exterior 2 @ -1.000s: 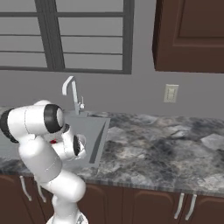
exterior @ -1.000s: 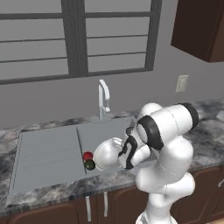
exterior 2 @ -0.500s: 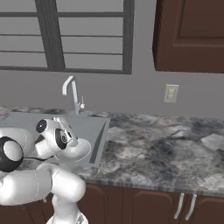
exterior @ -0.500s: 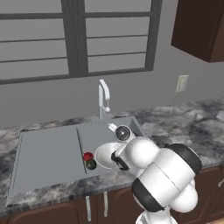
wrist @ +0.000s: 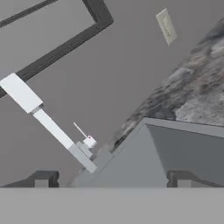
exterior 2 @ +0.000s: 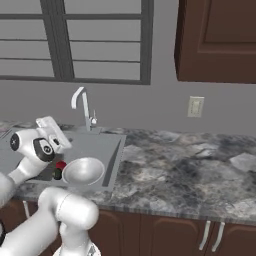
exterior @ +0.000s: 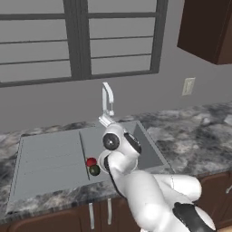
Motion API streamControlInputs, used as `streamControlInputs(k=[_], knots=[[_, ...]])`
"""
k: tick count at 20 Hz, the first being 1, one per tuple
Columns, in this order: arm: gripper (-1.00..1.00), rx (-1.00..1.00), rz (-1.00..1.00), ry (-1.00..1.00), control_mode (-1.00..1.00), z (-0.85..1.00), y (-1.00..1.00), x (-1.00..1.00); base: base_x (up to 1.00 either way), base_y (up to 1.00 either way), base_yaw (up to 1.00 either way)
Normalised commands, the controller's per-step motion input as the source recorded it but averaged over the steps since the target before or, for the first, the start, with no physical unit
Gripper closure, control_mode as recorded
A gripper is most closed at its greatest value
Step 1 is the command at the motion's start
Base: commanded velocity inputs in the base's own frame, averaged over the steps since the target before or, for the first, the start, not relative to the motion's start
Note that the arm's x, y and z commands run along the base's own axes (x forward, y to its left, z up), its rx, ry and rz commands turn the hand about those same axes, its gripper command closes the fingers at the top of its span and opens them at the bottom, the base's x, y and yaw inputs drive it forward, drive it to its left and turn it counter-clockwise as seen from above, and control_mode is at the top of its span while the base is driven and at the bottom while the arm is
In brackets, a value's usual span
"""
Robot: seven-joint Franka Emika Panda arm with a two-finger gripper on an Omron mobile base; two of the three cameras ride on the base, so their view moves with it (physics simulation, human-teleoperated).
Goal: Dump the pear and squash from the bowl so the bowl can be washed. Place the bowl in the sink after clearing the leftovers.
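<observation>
Two leftovers, pear (exterior: 91, 161) and squash (exterior: 94, 170), lying in sink (exterior: 145, 147) left of bowl (exterior 2: 82, 170). Bowl also in sink, upright. Gripper (wrist: 113, 179) empty, fingers well apart. Withdraw upward slowly, clear of tap (exterior 2: 82, 106).

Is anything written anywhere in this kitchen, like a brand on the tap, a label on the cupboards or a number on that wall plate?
None can be read. The tap, the wall plate, the upper cupboard and the bowl all show plain surfaces, with no words, numbers or signs.
</observation>
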Motion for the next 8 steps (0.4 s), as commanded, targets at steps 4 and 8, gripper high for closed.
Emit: streamControlInputs(k=[4,8], knots=[[-1.0,-0.08,-0.04,-0.28,-1.0,0.42,0.34,-0.31,0.0,0.0,0.0],[-1.0,0.01,0.02,-0.02,-1.0,0.0,-0.06,-0.09,0.0,0.0,0.0]])
